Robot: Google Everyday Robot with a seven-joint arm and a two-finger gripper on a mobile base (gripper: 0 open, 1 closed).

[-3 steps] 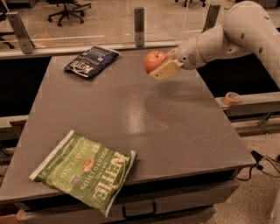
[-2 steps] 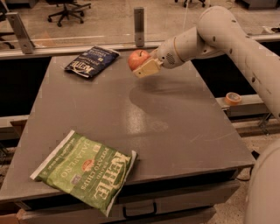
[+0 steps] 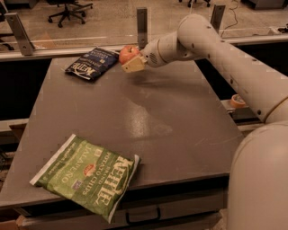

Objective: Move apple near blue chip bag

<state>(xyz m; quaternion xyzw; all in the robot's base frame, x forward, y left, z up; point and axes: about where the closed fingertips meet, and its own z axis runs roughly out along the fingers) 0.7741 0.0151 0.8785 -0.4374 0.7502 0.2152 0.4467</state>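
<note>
Claw (image 3: 132, 61) grips apple (image 3: 128, 53) beside blue chip bag (image 3: 92, 63).

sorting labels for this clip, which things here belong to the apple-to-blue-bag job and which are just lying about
In the job:
apple, gripped in the pincer just right of the blue bag
blue bag, flat at the table's far left

Lying about:
green bag, near-left table edge
small roll, maybe tape, right of the table
office chair behind

"Kettle" on blue chip bag (image 3: 91, 63); "KETTLE", "JALAPENO" on green bag (image 3: 87, 176); gripper (image 3: 131, 62) w/ apple (image 3: 128, 52) by blue chip bag.
</note>
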